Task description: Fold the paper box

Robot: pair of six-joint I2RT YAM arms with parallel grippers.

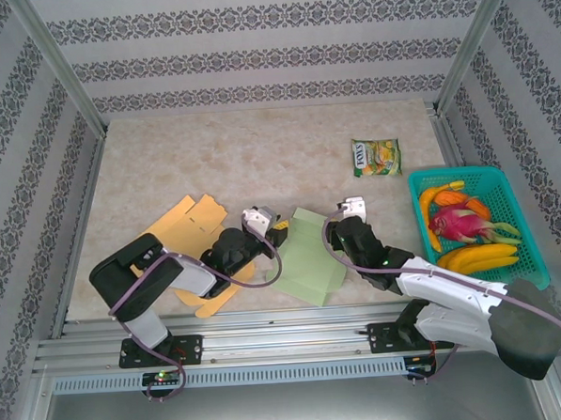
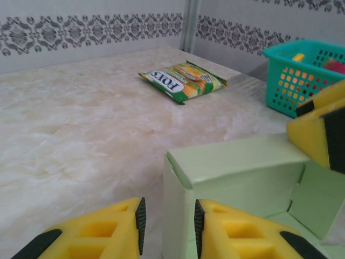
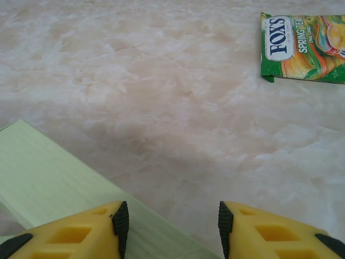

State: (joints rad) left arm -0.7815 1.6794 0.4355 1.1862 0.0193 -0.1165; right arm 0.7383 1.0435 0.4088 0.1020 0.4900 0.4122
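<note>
Seen from above, the paper box (image 1: 313,257) lies between the grippers, just right of the left gripper (image 1: 278,231) and left of the right gripper (image 1: 345,212). Its long axis runs near-to-far, slightly tilted. From the left wrist, the jaws stand narrowly parted about the box's corner edge, pinching nothing yet, and the open mouth faces to their right. A clean pinch likely wants that wall centred between the pads. From the right wrist, the jaws hang half open and empty, with a box panel under the left finger.

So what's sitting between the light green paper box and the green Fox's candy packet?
Nothing: the stretch from the light green paper box to the green candy packet is bare marbled tabletop, as the right wrist view shows.
</note>
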